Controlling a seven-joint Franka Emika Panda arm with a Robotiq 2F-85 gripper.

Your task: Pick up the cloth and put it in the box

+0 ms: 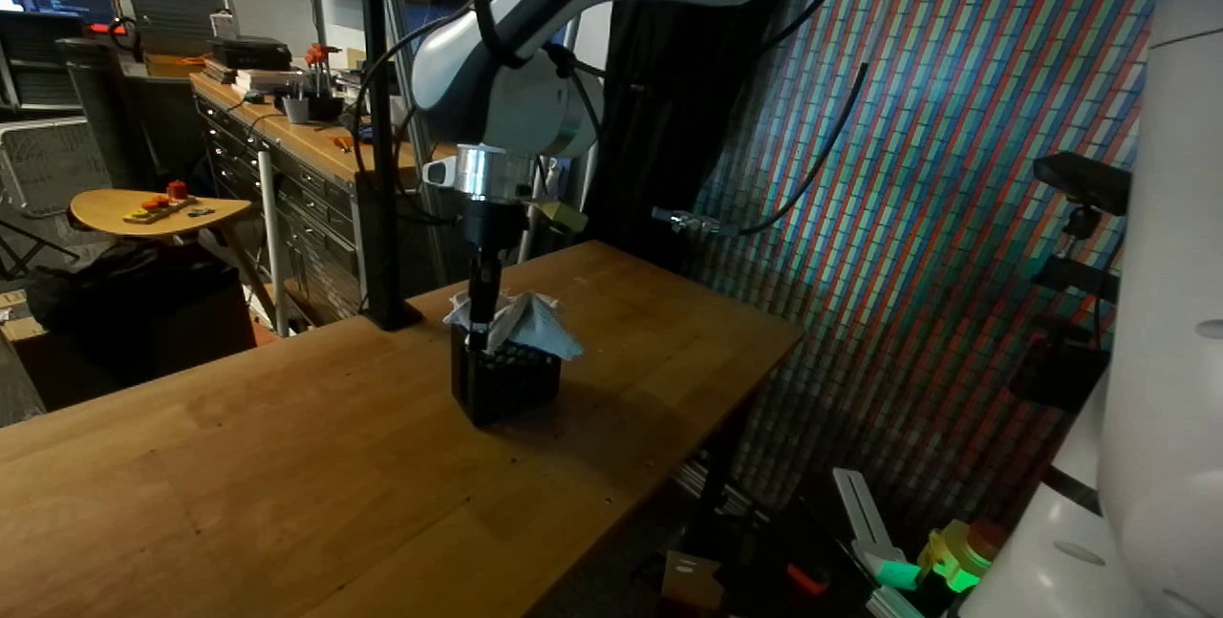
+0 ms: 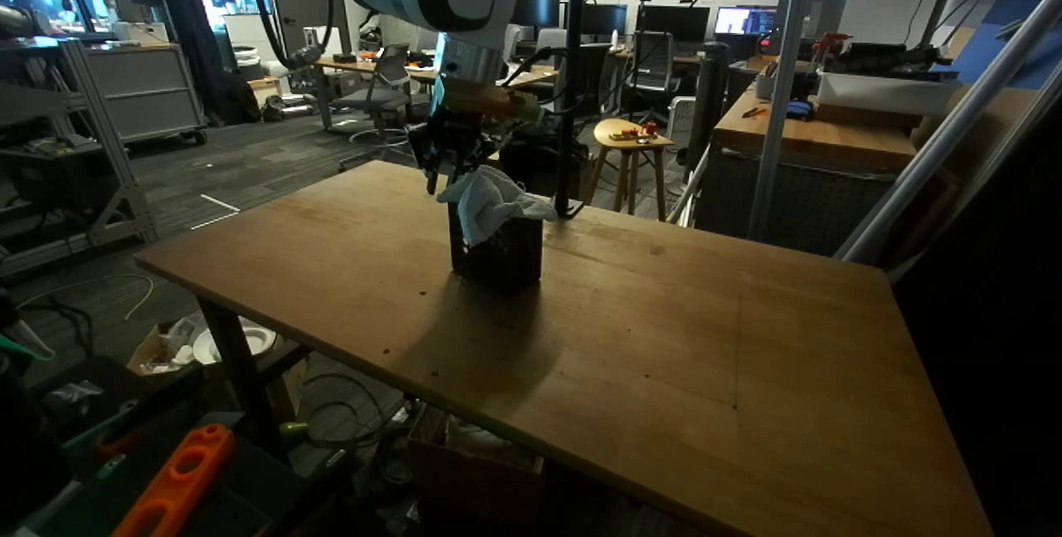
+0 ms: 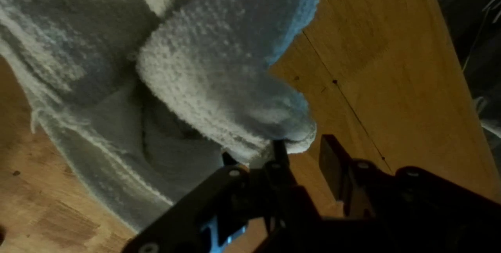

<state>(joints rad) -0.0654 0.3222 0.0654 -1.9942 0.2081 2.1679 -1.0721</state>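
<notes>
Cloth [image 3: 211, 53] looks soft, light, floppy; I'd pinch raised fold [image 2: 479, 184] above box [image 2: 508, 261]. My gripper [image 3: 304, 149]: jaws partway apart, seemingly holding nothing.

Both exterior views look down at a slant across the bench [image 1: 315, 465] from a little way off, sharing the box [image 1: 506, 389], the cloth [image 1: 537, 324], the black post [image 1: 375, 169] and the stool [image 1: 105, 204] beyond. In an exterior view a colourful patterned backdrop [image 1: 908, 265] stands at the right; in an exterior view the camera faces chairs [image 2: 651, 64] and monitors [image 2: 676, 21] across the room. The wrist view peers steeply down, close over the cloth, the pincer [image 3: 304, 147] entering at the bottom, the bench's edge at right.
</notes>
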